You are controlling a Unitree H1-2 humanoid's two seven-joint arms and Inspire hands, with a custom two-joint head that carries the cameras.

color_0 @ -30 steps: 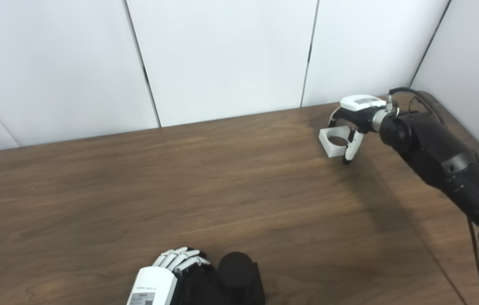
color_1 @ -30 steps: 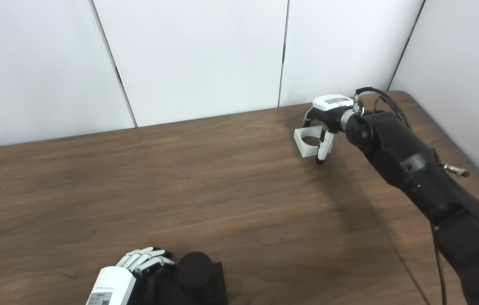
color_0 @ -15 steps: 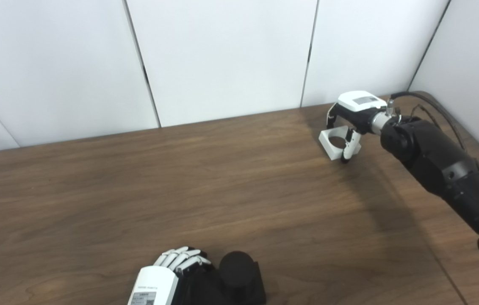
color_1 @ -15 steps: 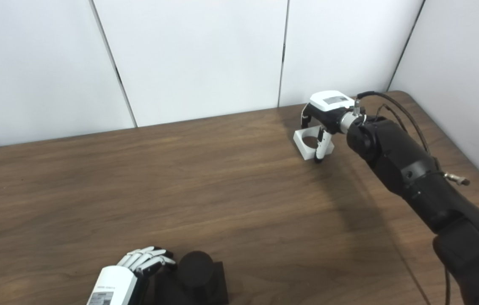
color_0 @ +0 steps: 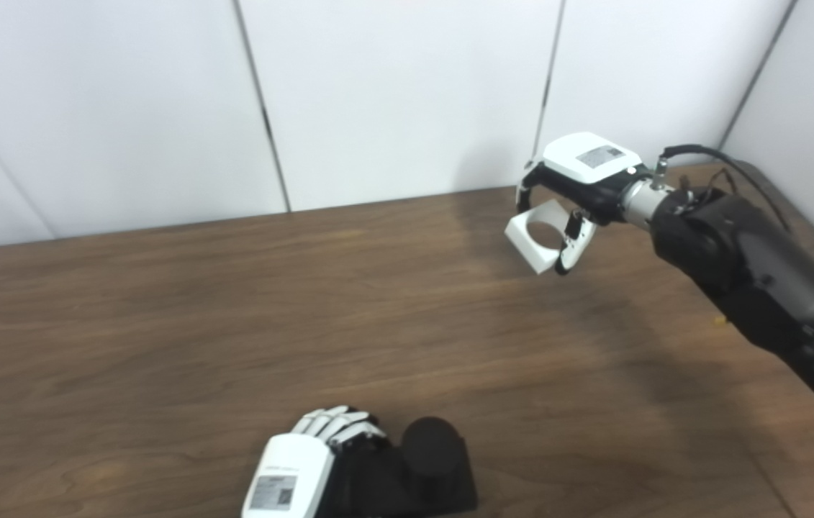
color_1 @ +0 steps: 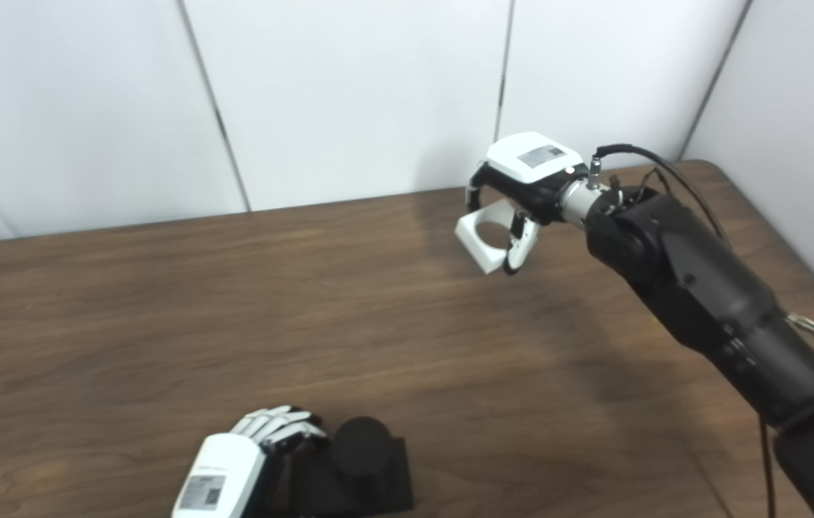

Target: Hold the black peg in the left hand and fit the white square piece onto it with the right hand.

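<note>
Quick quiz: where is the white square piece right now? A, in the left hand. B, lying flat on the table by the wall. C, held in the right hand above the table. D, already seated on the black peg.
C: the right hand grips the white square piece, tilted and clear of the table, far from the black peg at the left hand.

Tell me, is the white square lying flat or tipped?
Tipped. The white square piece hangs slanted in the right hand, its round hole facing sideways.

left robot hand (color_0: 306, 467) curled, right robot hand (color_0: 579, 187) clasped
</note>
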